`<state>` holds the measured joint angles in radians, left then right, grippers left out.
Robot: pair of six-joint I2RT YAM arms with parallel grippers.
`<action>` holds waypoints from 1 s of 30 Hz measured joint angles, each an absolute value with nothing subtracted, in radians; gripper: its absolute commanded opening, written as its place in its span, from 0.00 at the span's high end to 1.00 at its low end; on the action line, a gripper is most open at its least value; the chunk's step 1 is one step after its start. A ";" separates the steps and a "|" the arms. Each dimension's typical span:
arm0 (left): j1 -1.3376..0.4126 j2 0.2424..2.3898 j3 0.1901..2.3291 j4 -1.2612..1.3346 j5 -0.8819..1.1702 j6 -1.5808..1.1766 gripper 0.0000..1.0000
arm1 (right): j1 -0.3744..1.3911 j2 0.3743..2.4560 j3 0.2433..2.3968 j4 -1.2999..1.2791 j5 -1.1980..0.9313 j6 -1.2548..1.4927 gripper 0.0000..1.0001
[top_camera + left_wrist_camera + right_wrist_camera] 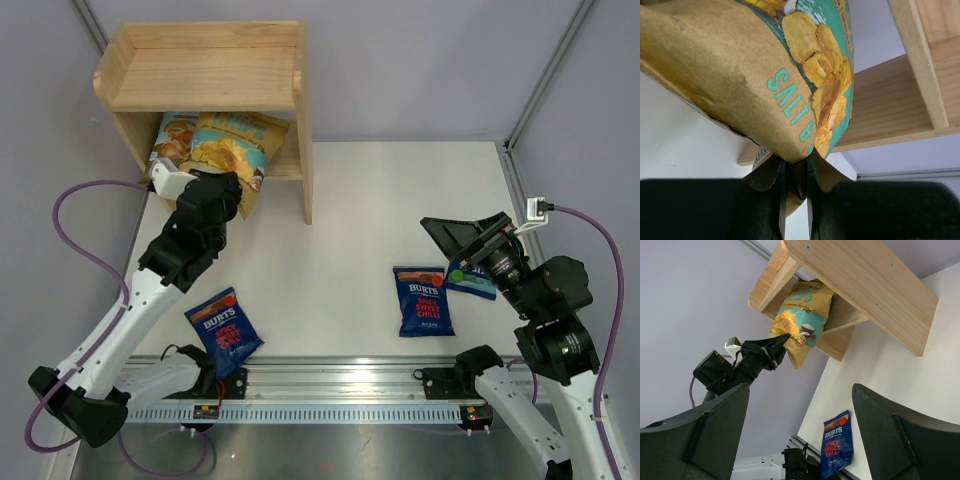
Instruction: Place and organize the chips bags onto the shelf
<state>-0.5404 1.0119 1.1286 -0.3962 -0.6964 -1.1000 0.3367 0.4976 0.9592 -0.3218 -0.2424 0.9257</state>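
Left fingers [779, 200]: clenched on yellow-and-teal crinkly chips bag [235, 145], lower tier of pale pine shelf [200, 75], upper left of frame. Right fingers [720, 430]: spread wide, empty.

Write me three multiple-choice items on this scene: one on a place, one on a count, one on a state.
1. Where is the yellow chips bag relative to the shelf?
A) on its top
B) at its lower tier's opening, one edge pinched by the left tool
C) lying flat, well away from it

2. How many red-lettered Burts bags lie on the table?
A) none
B) four
C) two

3. The right tool is:
A) open and empty
B) shut on a bag
C) shut on the shelf

Answers:
1 B, the wrist view shows the bag's edge clamped at the lower tier's opening.
2 C, one lies near each arm.
3 A, its fingers stand wide apart with nothing between them.
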 measured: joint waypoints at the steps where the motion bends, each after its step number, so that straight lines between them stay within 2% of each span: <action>1: -0.533 1.018 1.129 -0.377 -0.689 -1.105 1.00 | 0.337 0.498 0.959 -0.322 -0.243 0.925 0.09; 18: -0.513 1.231 1.153 -0.212 -0.696 -1.232 1.00 | 0.337 0.453 1.039 -0.366 -0.279 0.931 0.09; 30: -0.513 1.429 1.313 -0.185 -0.731 -1.255 1.00 | 0.337 0.399 1.118 -0.434 -0.290 0.919 0.09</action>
